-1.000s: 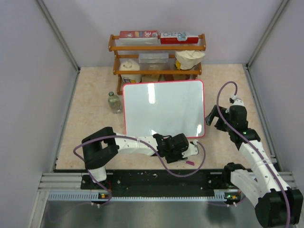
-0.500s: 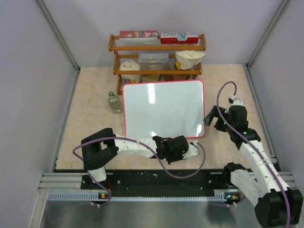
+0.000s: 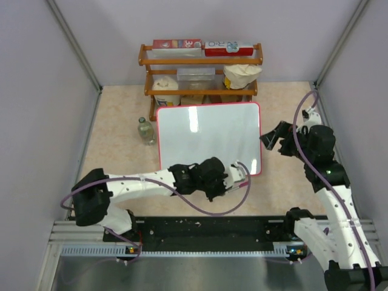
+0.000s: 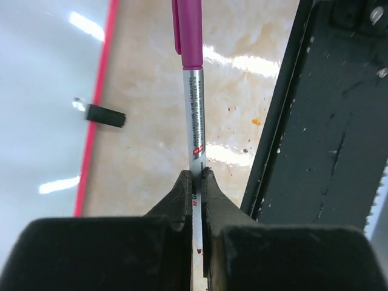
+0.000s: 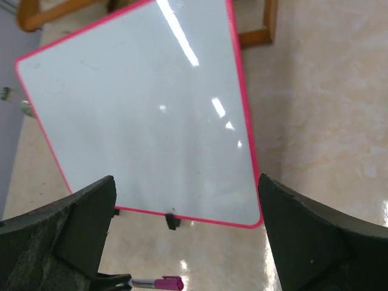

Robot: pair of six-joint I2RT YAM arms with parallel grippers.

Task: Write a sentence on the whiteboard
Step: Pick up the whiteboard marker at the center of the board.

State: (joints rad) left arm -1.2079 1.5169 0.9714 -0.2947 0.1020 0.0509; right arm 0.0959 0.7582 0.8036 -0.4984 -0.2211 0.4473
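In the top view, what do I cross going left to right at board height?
Bottle → whiteboard → right gripper.

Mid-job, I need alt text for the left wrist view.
The left gripper is shut on a silver marker with a magenta cap, which points away over the tan table. At frame left lies the whiteboard, red-pink edged, with a black clip foot and no writing visible; at frame right runs the black base rail.
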